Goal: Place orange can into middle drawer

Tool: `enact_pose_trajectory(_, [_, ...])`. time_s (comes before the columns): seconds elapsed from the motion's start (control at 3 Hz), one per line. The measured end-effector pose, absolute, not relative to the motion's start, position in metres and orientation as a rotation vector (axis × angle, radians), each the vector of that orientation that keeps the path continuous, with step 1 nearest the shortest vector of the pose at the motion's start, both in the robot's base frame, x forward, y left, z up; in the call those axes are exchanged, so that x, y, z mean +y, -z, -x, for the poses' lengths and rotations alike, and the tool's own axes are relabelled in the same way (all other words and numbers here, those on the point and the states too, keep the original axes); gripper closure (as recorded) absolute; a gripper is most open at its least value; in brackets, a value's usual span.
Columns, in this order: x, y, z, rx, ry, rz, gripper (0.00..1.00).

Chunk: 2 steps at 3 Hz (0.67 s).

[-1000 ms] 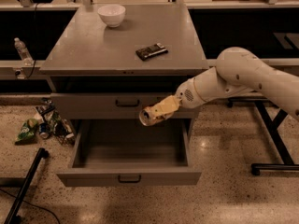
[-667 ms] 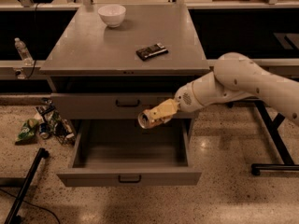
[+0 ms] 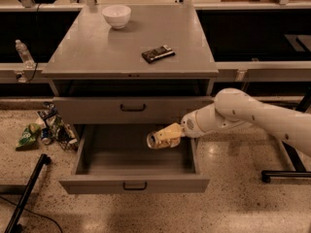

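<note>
Drawer first: the middle drawer (image 3: 112, 155) stands pulled open beneath the bench. Over its right half hangs the orange can (image 3: 155, 141), lying on its side, silvery end facing left. Your tool (image 3: 167, 134) is clamped across the can's body. Judge it light, thin-walled and slick: grip mid-wall, gently, or it dents or slips.

You can read no text, at least from this angle; the claw (image 3: 166, 135) holds the orange can (image 3: 155, 141) above the middle drawer (image 3: 97, 184).
</note>
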<state>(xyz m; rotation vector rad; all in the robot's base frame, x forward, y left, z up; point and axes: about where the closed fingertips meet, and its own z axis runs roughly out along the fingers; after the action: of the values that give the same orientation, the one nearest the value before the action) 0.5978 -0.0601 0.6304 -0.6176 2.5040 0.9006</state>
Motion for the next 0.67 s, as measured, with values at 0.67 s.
enact_pose_trajectory(0.67, [-0.047, -0.524, -0.622, 2.685, -0.824, 0.398, 1.00])
